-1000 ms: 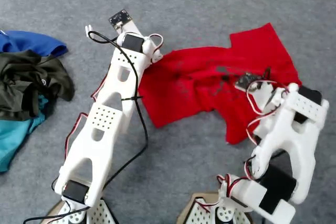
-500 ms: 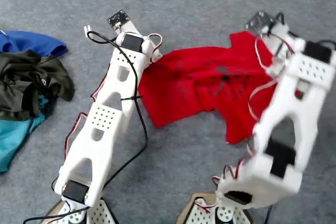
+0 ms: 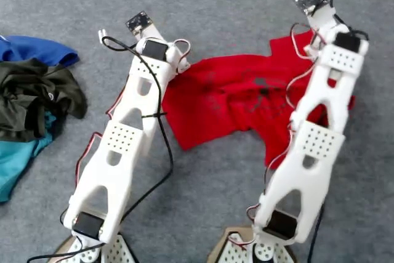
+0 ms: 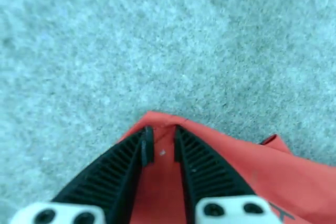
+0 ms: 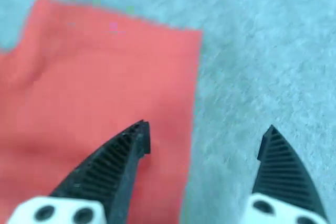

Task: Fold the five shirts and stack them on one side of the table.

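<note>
Right, the red shirt (image 3: 246, 100) lies spread and rumpled on the grey bench (image 3: 246, 10), just off centre toward 3 o'clock. The left arm (image 3: 129, 133) stretches out to the shirt's 9 o'clock corner. The left fingers (image 4: 118, 174) are clenched there, pinching that corner, with red cloth squeezed in the narrow gap between the ribbed pads and bare bench beyond the tips.

Over on the other side, the right arm (image 3: 314, 133) runs across the shirt up to its 1 o'clock corner. The right fingers (image 5: 113, 166) are spread wide and grasp nothing. One finger hangs over red cloth and the other over bare bench, so the shirt's straight edge runs between them.

Out at the bench's 9 o'clock edge sits a loose heap, well apart from the red shirt. It holds a blue shirt (image 3: 37, 49) at its 12 o'clock end, a dark shirt (image 3: 37, 93) bunched in the middle and a teal shirt (image 3: 18, 158) at its 6 o'clock end. All three are unfolded and overlapping.
</note>
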`<state>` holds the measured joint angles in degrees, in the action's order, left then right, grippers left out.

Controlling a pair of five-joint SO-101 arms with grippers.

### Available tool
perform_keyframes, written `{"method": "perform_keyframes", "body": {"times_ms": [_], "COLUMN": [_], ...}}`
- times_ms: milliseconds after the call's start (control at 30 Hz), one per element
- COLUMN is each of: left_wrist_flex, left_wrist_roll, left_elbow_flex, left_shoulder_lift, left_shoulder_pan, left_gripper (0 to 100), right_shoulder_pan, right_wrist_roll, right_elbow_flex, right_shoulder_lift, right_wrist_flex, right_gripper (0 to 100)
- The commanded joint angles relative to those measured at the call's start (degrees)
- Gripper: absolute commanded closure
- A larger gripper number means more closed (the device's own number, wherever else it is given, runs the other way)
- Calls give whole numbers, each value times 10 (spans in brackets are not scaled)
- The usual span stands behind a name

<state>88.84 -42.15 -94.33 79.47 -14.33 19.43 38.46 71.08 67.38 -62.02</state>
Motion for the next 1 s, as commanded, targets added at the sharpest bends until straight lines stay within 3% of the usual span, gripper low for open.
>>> {"method": "perform_keyframes", "body": {"times_ms": [0, 200, 300, 500, 700, 900, 967], "left_wrist_flex": [2, 2, 1, 1, 1, 2, 18], "left_wrist_roll": [-4, -4, -4, -4, -4, -4, -4], "left_elbow_flex": [-14, -14, -14, -14, -14, -14, -15], "left_shoulder_lift": [-11, -11, -11, -11, -11, -11, -11], "left_shoulder_pan": [4, 3, 3, 3, 4, 4, 4], "left_gripper": [914, 913, 914, 914, 914, 914, 914], "right_shoulder_pan": [-26, -44, -44, -44, -41, -48, -59], "right_wrist_roll": [-38, -33, 29, 90, 91, 98, 135], "right_elbow_flex": [146, 246, 233, 246, 246, 245, 245], "right_shoulder_lift": [124, 233, 235, 232, 190, 126, 113], "right_wrist_flex": [95, 137, 120, 50, -29, -213, -280], "right_gripper": [668, 746, 798, 998, 994, 994, 994]}}
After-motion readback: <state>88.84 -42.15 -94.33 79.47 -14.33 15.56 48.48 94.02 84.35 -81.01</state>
